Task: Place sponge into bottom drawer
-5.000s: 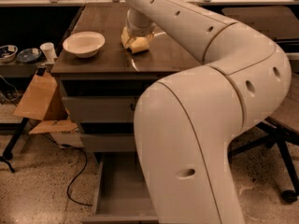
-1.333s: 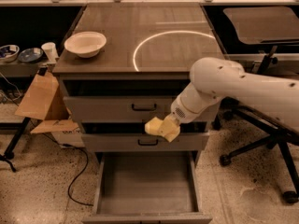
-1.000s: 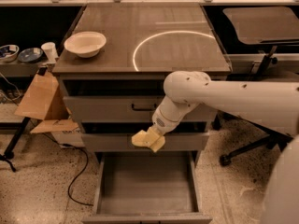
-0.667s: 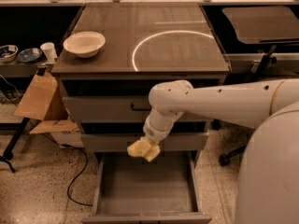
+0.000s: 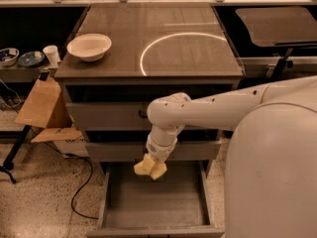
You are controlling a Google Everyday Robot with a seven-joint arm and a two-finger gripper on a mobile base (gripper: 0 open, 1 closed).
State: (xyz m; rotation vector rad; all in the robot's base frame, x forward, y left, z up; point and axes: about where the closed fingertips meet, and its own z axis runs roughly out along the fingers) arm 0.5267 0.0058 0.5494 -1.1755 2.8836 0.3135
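The pale-yellow sponge [image 5: 150,167] is held in my gripper [image 5: 153,161], which hangs at the end of the white arm just above the back part of the open bottom drawer [image 5: 156,205]. The gripper is shut on the sponge, and the sponge hides most of the fingers. The bottom drawer is pulled out towards me; its flat grey interior shows nothing in it. The sponge is in the air, not touching the drawer floor.
A white bowl [image 5: 89,46] sits at the left of the cabinet top [image 5: 198,53]. The two upper grey drawers [image 5: 106,115] are shut. A cardboard box [image 5: 42,105] and a black cable [image 5: 81,192] lie to the left. My white arm fills the right foreground.
The arm has carried the sponge from the cabinet top down past the drawer fronts, moving towards me and lower until it hangs over the open bottom drawer.
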